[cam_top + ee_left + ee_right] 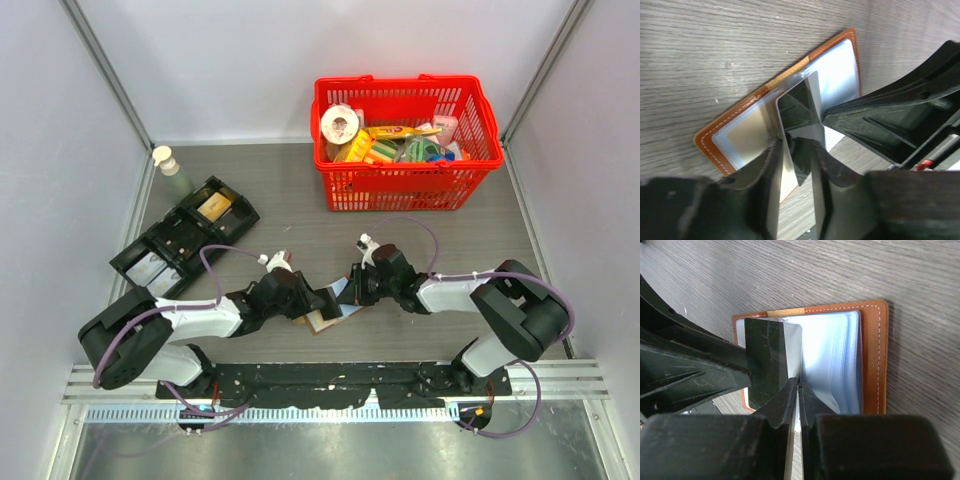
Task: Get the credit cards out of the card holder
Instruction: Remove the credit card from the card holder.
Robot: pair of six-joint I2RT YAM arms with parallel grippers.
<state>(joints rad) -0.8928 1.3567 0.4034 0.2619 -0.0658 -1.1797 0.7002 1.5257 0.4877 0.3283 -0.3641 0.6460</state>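
The brown card holder [327, 318] lies open on the table between my two grippers, pale blue sleeves up [840, 70] [835, 355]. A shiny credit card [800, 107] [771, 357] stands up out of it. My right gripper [799, 390] [357, 290] is shut on the card's edge, next to the sleeves. My left gripper [795, 167] [305, 300] straddles the same card from the other side; its jaws stand apart with the table showing between them.
A red basket [405, 190] full of items stands at the back right. A black compartmented tray [185, 240] lies at the left, with a small bottle [168, 162] behind it. Grey walls close in both sides.
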